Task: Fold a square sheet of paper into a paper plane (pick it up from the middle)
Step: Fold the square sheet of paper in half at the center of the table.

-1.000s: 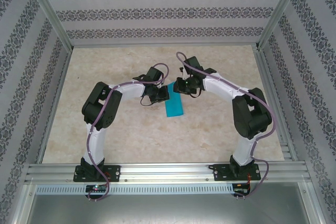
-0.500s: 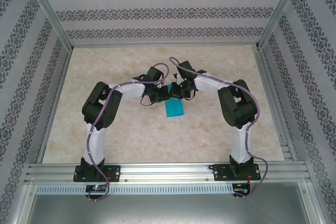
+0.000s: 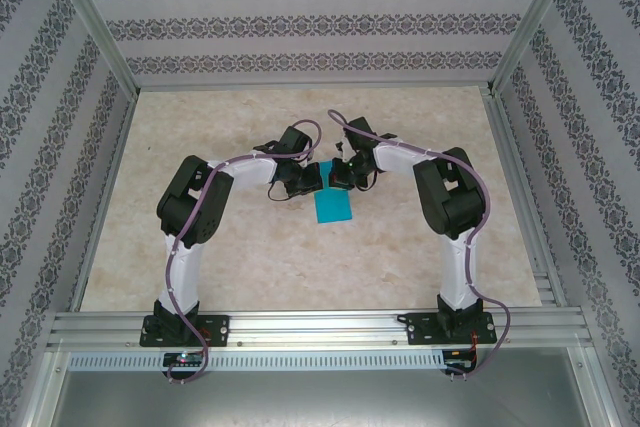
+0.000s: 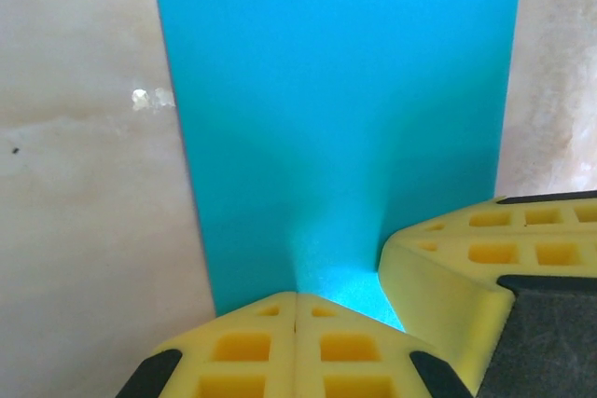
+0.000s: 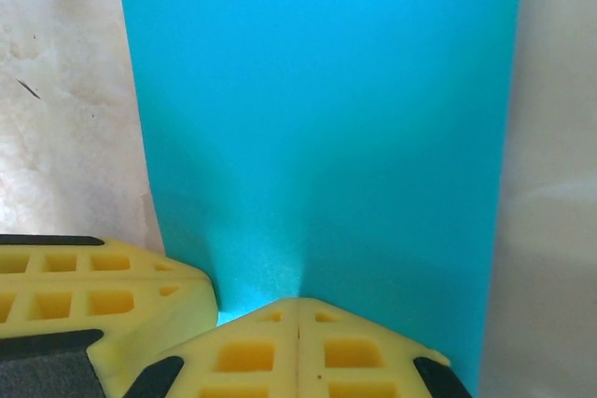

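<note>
Our left gripper [image 4: 296, 299] and right gripper [image 5: 298, 304], jaws pressed together, touch the blue paper [image 3: 332, 208]; we should press evenly, avoiding skids.

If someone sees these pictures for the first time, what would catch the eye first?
The turquoise paper stands out on the pale table, near its middle. The closed yellow left fingers and right fingers sit side by side near the paper's middle, tips touching it.
</note>
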